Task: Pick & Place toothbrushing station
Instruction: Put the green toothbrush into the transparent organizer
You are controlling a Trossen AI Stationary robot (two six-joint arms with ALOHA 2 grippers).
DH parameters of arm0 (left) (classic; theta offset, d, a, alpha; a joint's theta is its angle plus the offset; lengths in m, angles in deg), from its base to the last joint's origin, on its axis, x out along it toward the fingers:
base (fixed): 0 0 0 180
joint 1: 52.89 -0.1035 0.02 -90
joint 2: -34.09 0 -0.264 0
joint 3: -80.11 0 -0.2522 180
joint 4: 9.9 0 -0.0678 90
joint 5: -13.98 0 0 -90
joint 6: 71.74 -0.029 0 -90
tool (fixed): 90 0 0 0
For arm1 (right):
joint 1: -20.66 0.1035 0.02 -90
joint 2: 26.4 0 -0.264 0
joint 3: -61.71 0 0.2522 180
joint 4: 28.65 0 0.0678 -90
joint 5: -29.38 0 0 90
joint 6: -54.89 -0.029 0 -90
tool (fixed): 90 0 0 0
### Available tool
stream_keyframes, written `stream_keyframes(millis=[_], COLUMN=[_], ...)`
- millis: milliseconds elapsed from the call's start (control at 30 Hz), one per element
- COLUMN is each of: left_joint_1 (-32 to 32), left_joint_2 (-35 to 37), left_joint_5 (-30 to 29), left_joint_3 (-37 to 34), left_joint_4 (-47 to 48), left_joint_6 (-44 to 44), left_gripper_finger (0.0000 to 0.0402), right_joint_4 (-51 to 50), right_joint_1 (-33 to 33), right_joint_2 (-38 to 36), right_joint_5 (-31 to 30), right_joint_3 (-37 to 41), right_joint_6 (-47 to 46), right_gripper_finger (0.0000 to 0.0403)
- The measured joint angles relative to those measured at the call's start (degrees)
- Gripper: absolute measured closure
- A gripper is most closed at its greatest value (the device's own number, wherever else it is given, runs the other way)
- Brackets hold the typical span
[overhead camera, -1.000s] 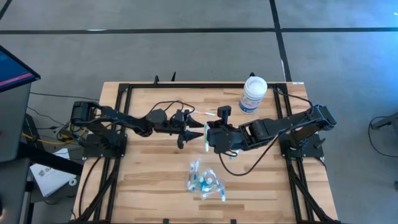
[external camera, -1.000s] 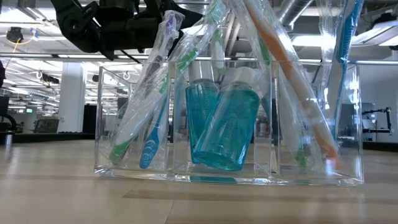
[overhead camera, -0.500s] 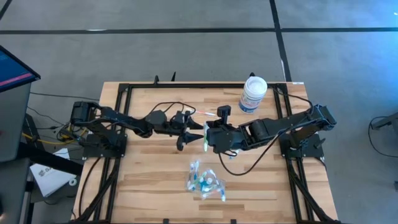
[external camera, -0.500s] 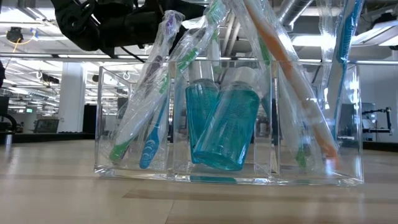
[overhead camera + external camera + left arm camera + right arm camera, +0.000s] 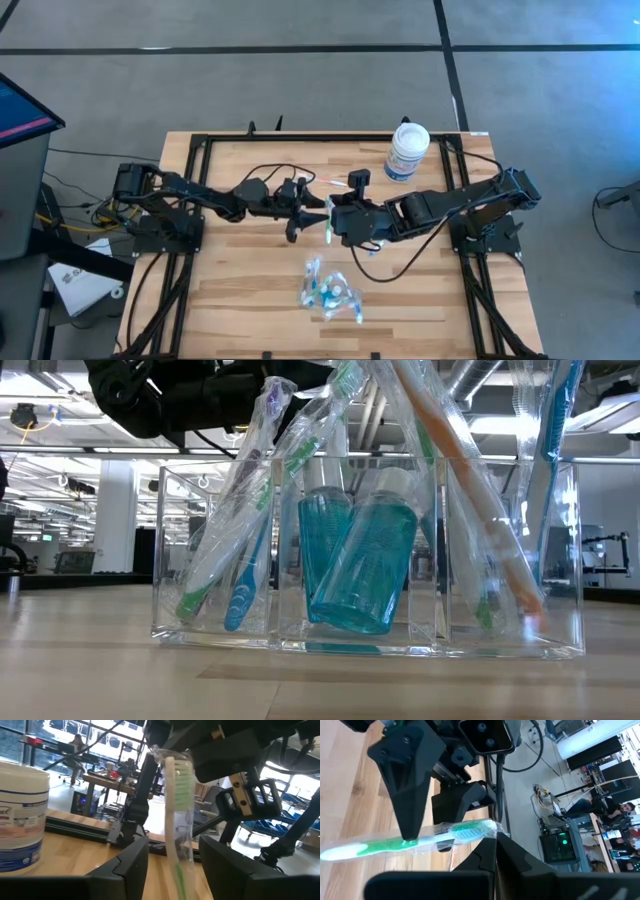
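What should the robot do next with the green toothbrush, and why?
Probably the left gripper should close on the wrapped green toothbrush. The right gripper is shut on its head end, holding it up in the air, and the left fingers stand on either side of its handle without pinching it.

From straight above, the clear deep plastic holder (image 5: 328, 292) near the worktop's (image 5: 240, 300) front edge is just a small glittery jumble, so you can't count the wrapped brushes in it. The green-and-white toothbrush in its clear wrapper (image 5: 179, 815) runs off the picture's bottom in the left wrist view. The big white tub with a blue label (image 5: 20, 815) is cropped there too, its print unreadable. At table height, the brush tops get cut off above.
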Motion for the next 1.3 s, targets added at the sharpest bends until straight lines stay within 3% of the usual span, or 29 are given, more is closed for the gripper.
stream_keyframes(millis=[300, 733, 1300], left_joint_1=[0.0, -0.02, -0.26], left_joint_2=[0.02, 0.02, 0.07], left_joint_5=[-1.5, -1.72, -1.5], left_joint_3=[0.0, 0.0, 0.07], left_joint_4=[0.02, 0.04, 1.9], left_joint_6=[-1.29, -4.36, -4.51], left_gripper_finger=[0.028, 0.0392, 0.0398], right_joint_4=[0.0, 0.0, -2.57], right_joint_1=[0.0, 0.0, 0.0], right_joint_2=[0.02, 0.02, 0.09], right_joint_5=[0.11, 1.53, 1.27], right_joint_3=[0.0, 0.0, 0.02], right_joint_6=[0.0, 0.0, -2.92], right_gripper_finger=[0.0403, 0.0403, 0.0392])
